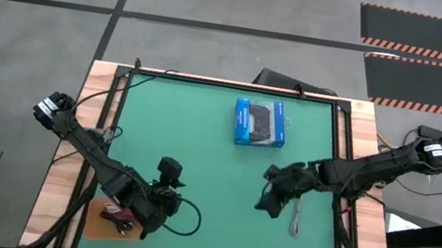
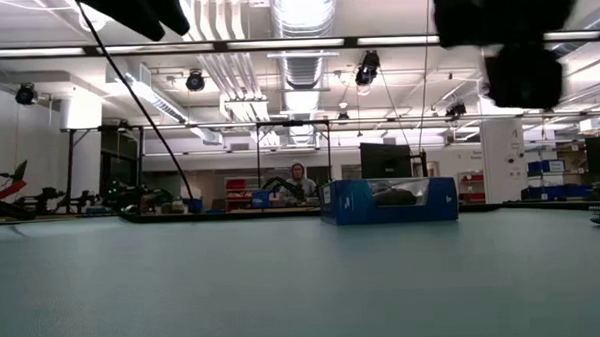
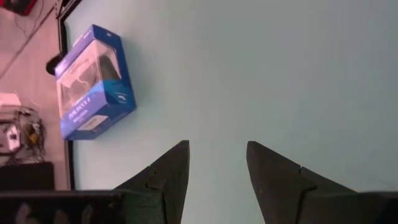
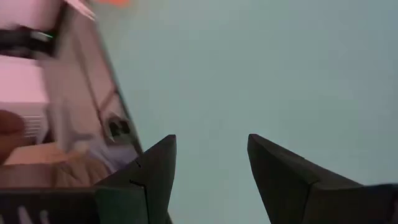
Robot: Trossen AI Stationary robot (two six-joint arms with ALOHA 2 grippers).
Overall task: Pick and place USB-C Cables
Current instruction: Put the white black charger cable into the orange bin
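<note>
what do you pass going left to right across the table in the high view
Wooden tray with red cable on it → open left gripper → blue-and-black packaged box → open right gripper → thin grey cable lying on the green mat.

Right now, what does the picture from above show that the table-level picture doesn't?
Only the overhead view shows both whole arms, the left claw open beside a brown pad holding a reddish cable, the right claw open, and the whole grey cable. Only the table-level view shows the room behind, with a person. Both show the blue box on the green mat.
</note>
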